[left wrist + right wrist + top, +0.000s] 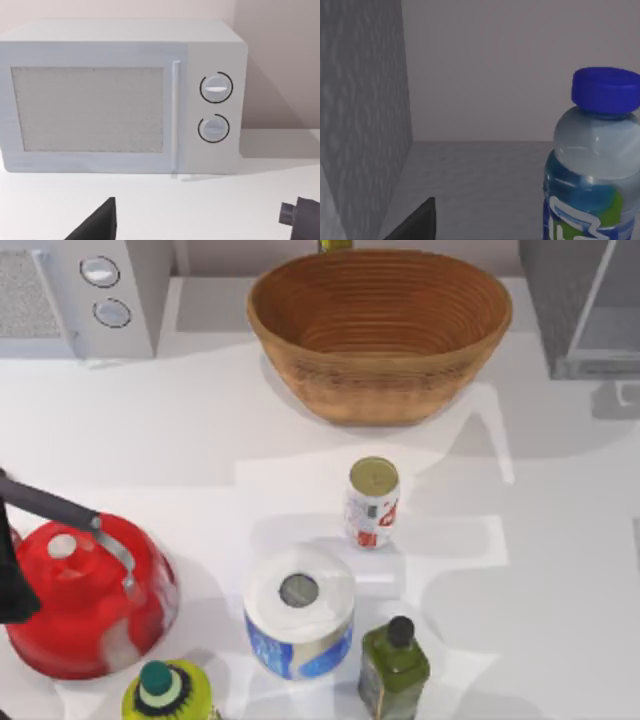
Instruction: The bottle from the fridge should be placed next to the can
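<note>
My right claw is inside the fridge (585, 310), whose open door stands at the top view's upper right corner. In the right wrist view the bottle (592, 165) stands upright just ahead of the claw and off to one side, blue cap up, its base cut off by the frame. One dark finger (417, 222) shows at the frame edge, apart from the bottle; I cannot tell how wide the claw stands. A grey wall of the fridge runs close along the other side, with bare shelf floor between it and the bottle.

The can (372, 502) stands upright mid-table, with bare white table (560, 570) to its right and toward the fridge. The basket (380, 330) sits behind it; the paper roll (299, 612) and the dark green bottle (394, 668) crowd in front of it.

My left arm (40, 505) is at the left edge above the red kettle (85, 595), facing the microwave (120, 97); I cannot tell its claw's opening either. A yellow-green bottle (168, 695) is cut off at the bottom edge.
</note>
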`<state>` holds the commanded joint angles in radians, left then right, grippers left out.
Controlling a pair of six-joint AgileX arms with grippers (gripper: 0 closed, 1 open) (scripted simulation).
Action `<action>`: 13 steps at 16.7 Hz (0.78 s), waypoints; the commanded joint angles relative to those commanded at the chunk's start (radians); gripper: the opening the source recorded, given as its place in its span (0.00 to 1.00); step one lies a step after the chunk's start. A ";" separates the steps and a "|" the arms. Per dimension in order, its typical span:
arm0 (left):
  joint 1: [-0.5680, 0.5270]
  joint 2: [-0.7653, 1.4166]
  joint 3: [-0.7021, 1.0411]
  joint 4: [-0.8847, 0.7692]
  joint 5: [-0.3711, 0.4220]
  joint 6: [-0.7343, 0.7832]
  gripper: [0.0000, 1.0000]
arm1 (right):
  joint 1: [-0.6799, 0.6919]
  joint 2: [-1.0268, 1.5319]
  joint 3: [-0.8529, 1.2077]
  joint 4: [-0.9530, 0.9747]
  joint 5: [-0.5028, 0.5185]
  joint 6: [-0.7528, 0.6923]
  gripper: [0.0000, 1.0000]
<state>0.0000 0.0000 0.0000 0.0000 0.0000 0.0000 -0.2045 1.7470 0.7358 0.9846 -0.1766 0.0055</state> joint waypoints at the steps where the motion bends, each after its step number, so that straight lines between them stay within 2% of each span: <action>1: 0.000 0.000 0.000 0.000 0.000 0.000 1.00 | -0.010 0.086 0.036 0.048 -0.008 0.000 1.00; 6: 0.000 0.000 0.000 0.000 0.000 0.000 1.00 | -0.046 0.360 0.161 0.214 -0.036 0.002 1.00; 13: 0.000 0.000 0.000 0.000 0.000 0.000 1.00 | -0.045 0.395 0.175 0.236 -0.039 0.002 1.00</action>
<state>0.0000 0.0000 0.0000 0.0000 0.0000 0.0000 -0.2497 2.1415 0.9113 1.2210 -0.2153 0.0072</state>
